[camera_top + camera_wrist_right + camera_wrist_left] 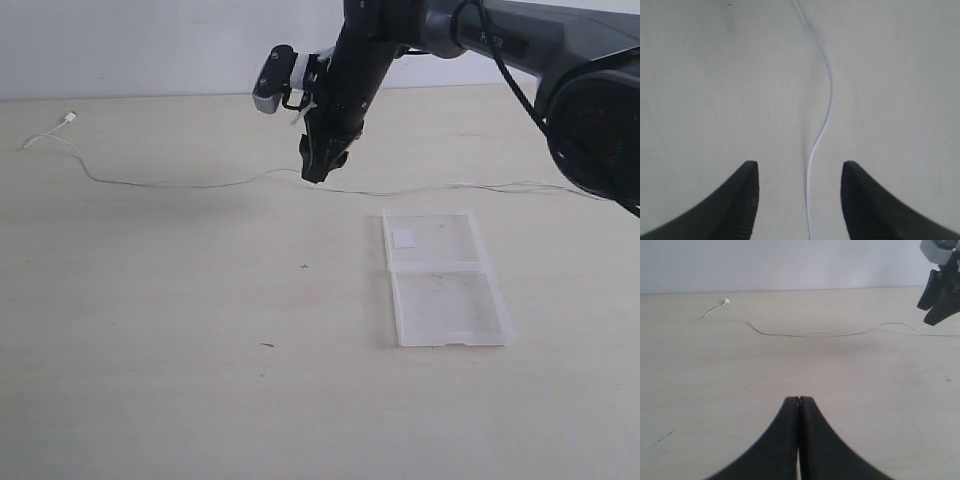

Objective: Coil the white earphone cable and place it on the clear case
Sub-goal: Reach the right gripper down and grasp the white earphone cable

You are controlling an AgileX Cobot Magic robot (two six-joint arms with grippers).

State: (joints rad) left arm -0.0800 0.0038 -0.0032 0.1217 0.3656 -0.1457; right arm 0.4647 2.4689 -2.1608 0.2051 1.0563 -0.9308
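The white earphone cable [200, 185] lies stretched along the far part of the table, with its small plug [69, 118] at the left end. Its right end runs behind the right arm, so the earbuds are hidden. The clear case [445, 282] lies open and flat to the right of centre, a white sticker [404, 237] in its far half. My right gripper [322, 168] hangs open just above the cable's middle. In the right wrist view the cable [829, 100] passes between the fingers of that gripper [800, 165]. My left gripper [799, 399] is shut on nothing, well short of the cable [815, 334].
The right arm's dark body [590, 110] fills the far right corner above the table. A pale wall [150, 45] rises behind the table's far edge. The right gripper [940, 297] shows at the far right of the left wrist view. A few small dark specks [266, 345] mark the tabletop.
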